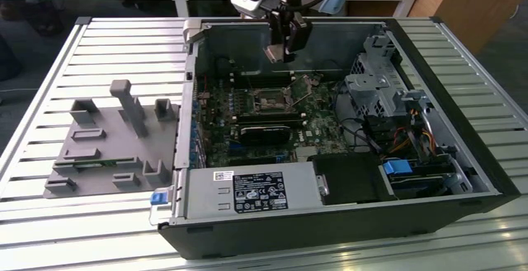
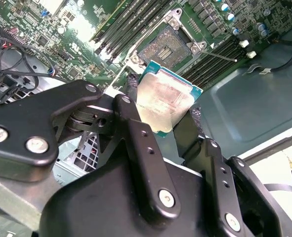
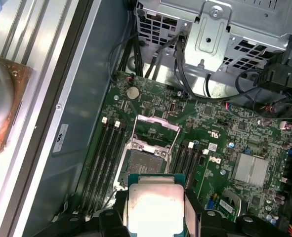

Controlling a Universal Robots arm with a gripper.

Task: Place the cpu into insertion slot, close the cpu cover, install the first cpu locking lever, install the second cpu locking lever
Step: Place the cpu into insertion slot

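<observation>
In the exterior view's left stands a grey rack (image 1: pixel 107 141). Right of it, over the open case (image 1: pixel 330 237), the gripper (image 1: pixel 276 51) clamps the cpu (image 2: pixel 168 101) above the bare socket (image 3: pixel 145 163). Nothing looks seated yet: the cover (image 3: pixel 157 129) is raised and the levers (image 2: pixel 220 55) are unlatched.

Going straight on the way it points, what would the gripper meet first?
Probably the open socket, which lies just ahead of the cpu held in the gripper; depth is unclear.
</observation>
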